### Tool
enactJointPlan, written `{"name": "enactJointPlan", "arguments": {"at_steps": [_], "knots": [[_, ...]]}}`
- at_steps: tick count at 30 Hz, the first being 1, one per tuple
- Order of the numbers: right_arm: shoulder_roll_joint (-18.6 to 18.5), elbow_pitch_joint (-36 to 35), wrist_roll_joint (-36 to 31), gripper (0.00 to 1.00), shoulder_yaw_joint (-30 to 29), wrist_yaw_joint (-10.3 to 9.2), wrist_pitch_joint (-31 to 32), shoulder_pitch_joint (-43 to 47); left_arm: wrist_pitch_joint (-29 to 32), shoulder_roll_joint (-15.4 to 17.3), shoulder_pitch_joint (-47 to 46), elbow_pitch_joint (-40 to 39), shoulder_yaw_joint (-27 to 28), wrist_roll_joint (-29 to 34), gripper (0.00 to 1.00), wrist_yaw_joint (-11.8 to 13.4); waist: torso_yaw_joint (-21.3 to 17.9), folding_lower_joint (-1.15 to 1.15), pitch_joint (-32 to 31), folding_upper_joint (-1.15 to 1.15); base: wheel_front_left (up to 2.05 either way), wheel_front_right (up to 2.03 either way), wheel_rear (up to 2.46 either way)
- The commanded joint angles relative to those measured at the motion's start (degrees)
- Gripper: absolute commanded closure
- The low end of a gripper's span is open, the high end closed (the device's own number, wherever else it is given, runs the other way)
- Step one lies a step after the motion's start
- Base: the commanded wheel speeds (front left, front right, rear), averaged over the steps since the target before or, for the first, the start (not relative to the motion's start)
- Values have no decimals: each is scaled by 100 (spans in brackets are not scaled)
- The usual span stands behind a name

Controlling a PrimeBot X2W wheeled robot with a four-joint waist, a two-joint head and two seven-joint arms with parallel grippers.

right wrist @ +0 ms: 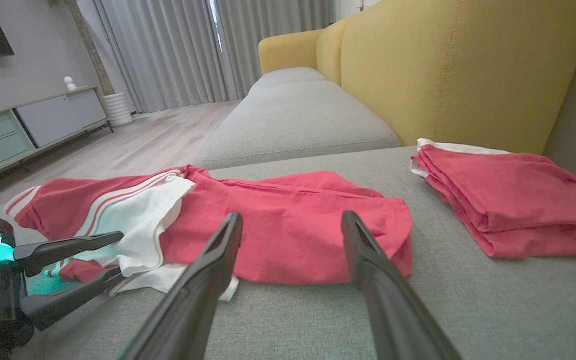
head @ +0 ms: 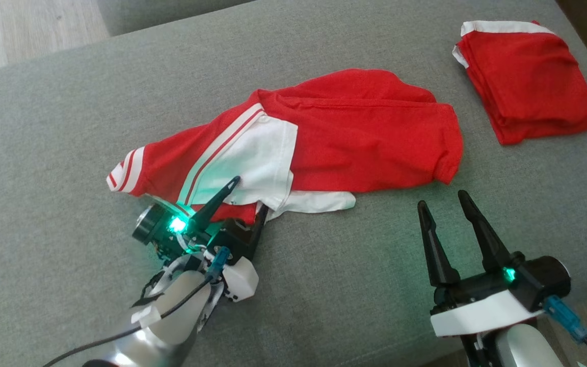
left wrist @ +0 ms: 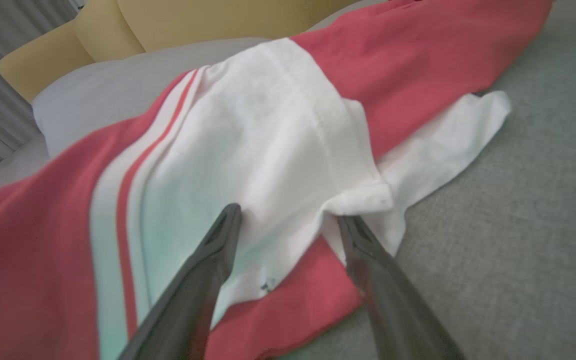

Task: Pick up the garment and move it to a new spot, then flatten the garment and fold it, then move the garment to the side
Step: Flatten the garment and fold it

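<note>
Grey sofa cushion (head: 69,127) bears the crumpled red jersey (head: 365,137), long axis running left to right, striped sleeve end leftward; my left gripper (head: 250,192) stands wide astride its white sleeve (head: 252,153), unclamped, and my right gripper (head: 441,199) is wide and empty.

Black left claw (head: 250,193), right claw (head: 441,199), white collars (head: 482,313), green lights (head: 176,224)
</note>
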Motion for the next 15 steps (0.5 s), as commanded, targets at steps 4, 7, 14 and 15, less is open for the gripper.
{"name": "enactJointPlan", "arguments": {"at_steps": [4, 7, 14, 15], "knots": [[-33, -142, 65, 0, 120, 39, -61, -187, -30, -10, -193, -159, 67, 4, 0, -12, -23, 0, 41, 0, 0, 0, 0], [-36, -132, 70, 0, 109, 39, -61, -194, -30, -7, -192, -198, 19, 29, 0, -15, -40, 0, 45, 0, 0, 0, 0], [-17, -123, 71, 0, 101, 39, -61, -174, -30, 49, -141, -325, -66, 58, 12, -22, -49, 0, 21, 0, 0, 0, 0], [-14, -122, 72, 0, 104, 39, -61, -171, -30, 58, -135, -338, -73, 59, 27, -22, -49, 0, 20, 0, 0, 0, 0]]}}
